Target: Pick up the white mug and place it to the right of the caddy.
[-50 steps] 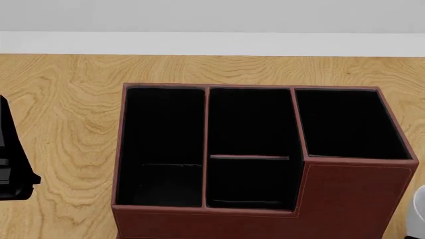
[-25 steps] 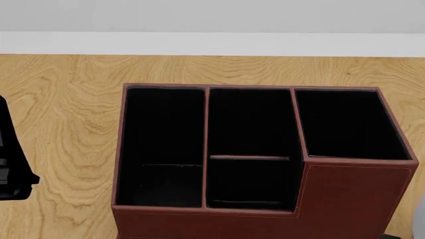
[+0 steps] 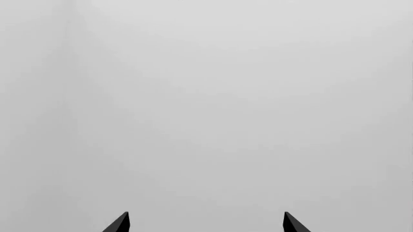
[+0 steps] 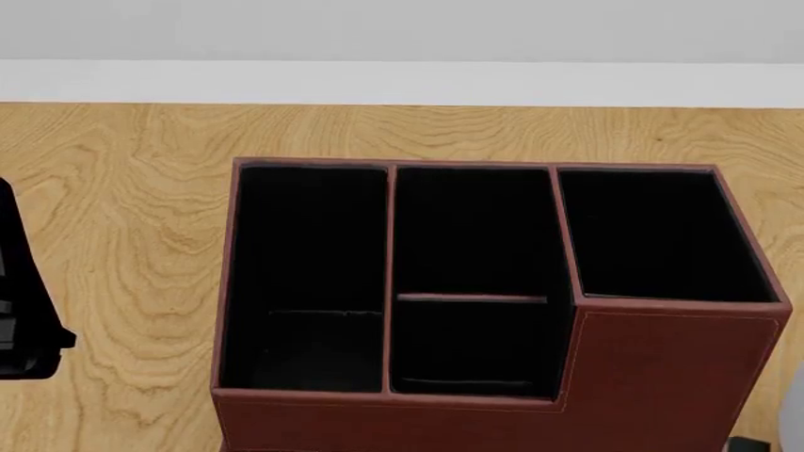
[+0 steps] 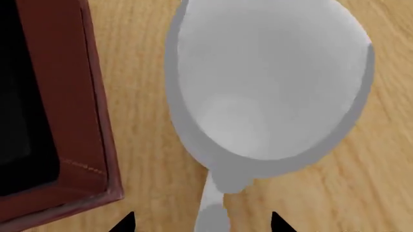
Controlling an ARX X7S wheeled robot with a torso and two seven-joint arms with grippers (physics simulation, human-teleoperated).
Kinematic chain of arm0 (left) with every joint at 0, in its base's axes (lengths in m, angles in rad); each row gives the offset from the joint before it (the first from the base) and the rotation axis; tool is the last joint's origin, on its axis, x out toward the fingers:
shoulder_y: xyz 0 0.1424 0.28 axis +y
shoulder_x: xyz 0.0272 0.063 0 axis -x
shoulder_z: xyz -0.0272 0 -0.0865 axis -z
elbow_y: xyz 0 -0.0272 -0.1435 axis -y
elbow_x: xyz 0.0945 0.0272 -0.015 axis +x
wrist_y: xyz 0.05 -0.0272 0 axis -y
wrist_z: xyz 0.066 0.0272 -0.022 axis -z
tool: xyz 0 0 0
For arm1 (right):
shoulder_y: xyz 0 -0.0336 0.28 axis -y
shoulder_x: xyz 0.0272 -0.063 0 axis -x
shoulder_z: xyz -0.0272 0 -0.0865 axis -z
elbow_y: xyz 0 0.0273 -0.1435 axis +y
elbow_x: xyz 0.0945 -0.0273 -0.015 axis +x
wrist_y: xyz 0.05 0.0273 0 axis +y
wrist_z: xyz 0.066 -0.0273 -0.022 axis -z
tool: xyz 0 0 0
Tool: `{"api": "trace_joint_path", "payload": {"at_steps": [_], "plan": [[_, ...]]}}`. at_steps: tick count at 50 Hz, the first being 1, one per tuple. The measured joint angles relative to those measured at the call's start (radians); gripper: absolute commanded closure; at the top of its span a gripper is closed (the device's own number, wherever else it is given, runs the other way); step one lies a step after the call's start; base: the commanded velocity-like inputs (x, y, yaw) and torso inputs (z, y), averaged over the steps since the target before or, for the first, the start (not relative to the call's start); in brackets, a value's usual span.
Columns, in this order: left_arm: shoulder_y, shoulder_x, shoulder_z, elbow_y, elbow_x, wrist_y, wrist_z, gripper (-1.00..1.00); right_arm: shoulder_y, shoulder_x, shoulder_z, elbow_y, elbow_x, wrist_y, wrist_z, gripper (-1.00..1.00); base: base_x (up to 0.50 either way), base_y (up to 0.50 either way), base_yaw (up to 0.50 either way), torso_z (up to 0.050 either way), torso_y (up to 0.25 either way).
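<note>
The white mug [image 5: 271, 82] sits upright on the worktop [image 5: 139, 111] just beside the caddy [image 5: 61, 106], its handle pointing between your right gripper [image 5: 201, 223] jaws, which stand open around it without touching, while your left gripper [image 3: 205, 223] jaws hang open on nothing.

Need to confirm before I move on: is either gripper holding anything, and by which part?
Nothing is held. The right gripper is open, fingertips either side of the white mug's handle without touching. The left gripper is open and empty.
</note>
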Motion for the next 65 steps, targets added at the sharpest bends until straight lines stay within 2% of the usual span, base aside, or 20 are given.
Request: {"api": "trace_joint_path", "payload": {"at_steps": [17, 33, 51, 65], "plan": [[-0.001, -0.005, -0.002, 0.010, -0.008, 0.003, -0.002, -1.00, -0.122, 0.144, 0.086, -0.325, 0.119, 0.016, 0.156, -1.00, 0.00, 0.00, 0.00, 0.000, 0.000], [0.003, -0.009, -0.004, 0.015, -0.011, 0.009, -0.004, -1.00, -0.214, 0.251, 0.149, -0.545, 0.202, -0.009, 0.247, -1.00, 0.00, 0.00, 0.00, 0.000, 0.000], [0.008, -0.008, 0.000, 0.008, -0.008, 0.023, -0.001, -1.00, -0.332, 0.359, 0.220, -0.748, 0.271, -0.103, 0.319, -1.00, 0.00, 0.00, 0.00, 0.000, 0.000], [0.010, -0.010, 0.001, 0.004, -0.008, 0.031, 0.002, -1.00, -0.439, 0.491, 0.300, -0.935, 0.355, -0.215, 0.383, -1.00, 0.00, 0.00, 0.00, 0.000, 0.000]]}}
